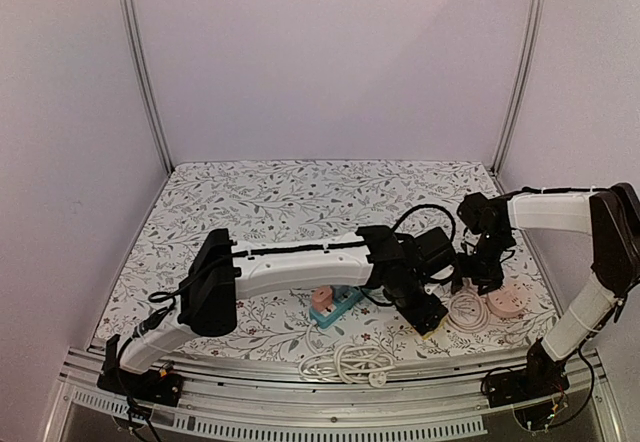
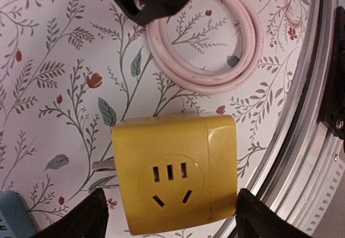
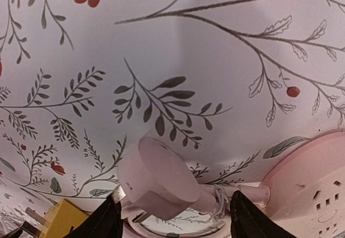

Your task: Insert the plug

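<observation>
1. Top view: my left gripper (image 1: 425,314) and right gripper (image 1: 482,280) hang low toward the 4 o'clock corner of the floral-patterned table (image 1: 280,202), beside a coiled pink cable (image 1: 467,312).
2. Left wrist: my jaws stand spread astride a yellow cube adapter (image 2: 175,173). Its socket faces up and its prongs point to 9 o'clock. I cannot tell whether the jaws touch it.
3. Right wrist: my jaws are released and flank the pale pink round plug (image 3: 161,179), which lies at 6 o'clock.
</observation>
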Robot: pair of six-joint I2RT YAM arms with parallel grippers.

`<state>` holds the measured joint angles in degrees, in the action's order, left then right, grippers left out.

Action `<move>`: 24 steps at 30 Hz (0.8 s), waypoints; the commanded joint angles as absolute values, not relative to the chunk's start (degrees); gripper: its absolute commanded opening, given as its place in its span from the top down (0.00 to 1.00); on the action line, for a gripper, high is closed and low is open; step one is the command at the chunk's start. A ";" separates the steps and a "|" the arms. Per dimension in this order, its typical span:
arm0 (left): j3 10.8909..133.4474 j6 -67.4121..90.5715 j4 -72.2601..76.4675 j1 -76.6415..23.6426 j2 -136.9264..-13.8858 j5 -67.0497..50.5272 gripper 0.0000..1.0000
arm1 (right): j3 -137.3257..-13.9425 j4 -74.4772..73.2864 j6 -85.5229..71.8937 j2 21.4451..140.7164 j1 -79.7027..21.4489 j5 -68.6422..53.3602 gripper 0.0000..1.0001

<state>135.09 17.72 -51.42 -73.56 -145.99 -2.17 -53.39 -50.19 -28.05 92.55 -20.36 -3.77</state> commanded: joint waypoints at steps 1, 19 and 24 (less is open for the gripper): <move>135.82 16.21 -50.01 -74.44 -147.16 -1.80 0.26 | -52.45 -49.43 -28.51 96.59 -22.63 -6.18 0.40; 119.54 15.05 -46.53 -73.54 -131.58 4.39 0.63 | -65.99 -49.67 -27.80 100.27 -23.97 -10.88 0.76; 115.10 16.83 -45.65 -72.33 -126.42 4.04 0.63 | -74.75 -50.23 -27.25 105.67 -25.27 -11.49 0.76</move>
